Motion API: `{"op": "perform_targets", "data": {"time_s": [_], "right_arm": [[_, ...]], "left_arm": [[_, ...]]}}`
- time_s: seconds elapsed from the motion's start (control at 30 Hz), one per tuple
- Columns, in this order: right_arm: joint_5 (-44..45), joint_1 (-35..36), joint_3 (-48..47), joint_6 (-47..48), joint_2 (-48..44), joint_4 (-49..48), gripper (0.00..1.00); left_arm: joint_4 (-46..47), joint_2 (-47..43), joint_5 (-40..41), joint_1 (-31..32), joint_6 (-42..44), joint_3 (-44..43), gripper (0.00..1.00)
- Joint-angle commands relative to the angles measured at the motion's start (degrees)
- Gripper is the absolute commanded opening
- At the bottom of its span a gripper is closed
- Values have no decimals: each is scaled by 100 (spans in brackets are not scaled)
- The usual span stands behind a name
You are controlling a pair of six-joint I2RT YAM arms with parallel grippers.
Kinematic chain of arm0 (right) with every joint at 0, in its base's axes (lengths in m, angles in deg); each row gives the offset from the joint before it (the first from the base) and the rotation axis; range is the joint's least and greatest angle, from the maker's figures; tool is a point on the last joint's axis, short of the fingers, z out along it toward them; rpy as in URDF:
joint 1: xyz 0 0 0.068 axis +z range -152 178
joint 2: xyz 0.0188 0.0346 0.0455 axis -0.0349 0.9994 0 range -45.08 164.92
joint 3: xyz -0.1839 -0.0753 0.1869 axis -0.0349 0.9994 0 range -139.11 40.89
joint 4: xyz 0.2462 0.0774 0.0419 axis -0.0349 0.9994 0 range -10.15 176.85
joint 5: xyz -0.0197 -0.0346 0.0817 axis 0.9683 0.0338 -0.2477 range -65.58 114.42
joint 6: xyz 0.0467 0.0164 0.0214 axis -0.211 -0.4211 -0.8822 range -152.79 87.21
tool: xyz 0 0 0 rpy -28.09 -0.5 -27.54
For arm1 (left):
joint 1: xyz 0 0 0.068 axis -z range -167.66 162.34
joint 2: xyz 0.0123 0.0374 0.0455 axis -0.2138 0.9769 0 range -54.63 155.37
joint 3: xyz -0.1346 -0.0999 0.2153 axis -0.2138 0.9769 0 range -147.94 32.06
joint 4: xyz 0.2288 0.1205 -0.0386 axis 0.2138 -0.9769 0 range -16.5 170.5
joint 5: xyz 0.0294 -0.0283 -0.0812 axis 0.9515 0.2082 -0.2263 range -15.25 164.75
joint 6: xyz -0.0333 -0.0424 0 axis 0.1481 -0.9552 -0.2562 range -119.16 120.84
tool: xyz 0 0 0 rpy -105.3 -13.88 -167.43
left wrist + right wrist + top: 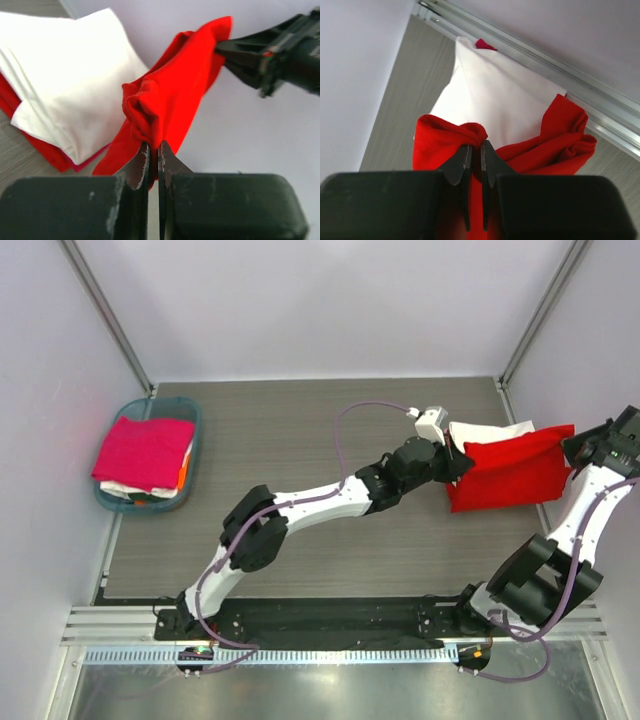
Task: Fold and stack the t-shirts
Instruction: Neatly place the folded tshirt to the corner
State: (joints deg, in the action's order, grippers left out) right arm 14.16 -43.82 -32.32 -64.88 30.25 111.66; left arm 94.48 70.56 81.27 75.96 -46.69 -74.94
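Note:
A folded bright red t-shirt (510, 478) hangs between my two grippers above the table's right side. My left gripper (462, 462) is shut on its left corner, seen in the left wrist view (154, 145). My right gripper (572, 448) is shut on its right corner, seen in the right wrist view (476, 145). Under it lies a folded white t-shirt (490, 430) on top of another red one (30, 140), with a thin pink edge (87, 161) between them. A magenta pink t-shirt (145, 452) tops a pile in the teal basket (190, 410), over white and orange cloth (183, 472).
The teal basket stands at the table's far left edge. White walls close in the table on the left, back and right. A metal rail (330, 625) runs along the near edge by the arm bases.

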Motion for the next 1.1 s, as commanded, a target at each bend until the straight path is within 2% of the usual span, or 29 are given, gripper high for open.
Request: {"op": "perform_targets", "data": {"time_s": [0.0,0.13,0.33,0.6,1.07], "right_arm": [[551,-115,-526,89,245,-184,1],[771,-133,-800,168,473,-202,1],[763,-142,-1142,221,948,-202,1],[587,-142,-1433,187,1309,-281,1],[332,-142,-1494,-51,1704,-544,1]], "left_arm": [[492,383,139,-77,68,-636,0],[501,858,112,-130,7,-1400,0],[536,1289,51,-288,-230,-2025,0],[746,1271,-46,-323,-346,-2062,0],[852,1746,-28,-613,-564,-2448,0]]}}
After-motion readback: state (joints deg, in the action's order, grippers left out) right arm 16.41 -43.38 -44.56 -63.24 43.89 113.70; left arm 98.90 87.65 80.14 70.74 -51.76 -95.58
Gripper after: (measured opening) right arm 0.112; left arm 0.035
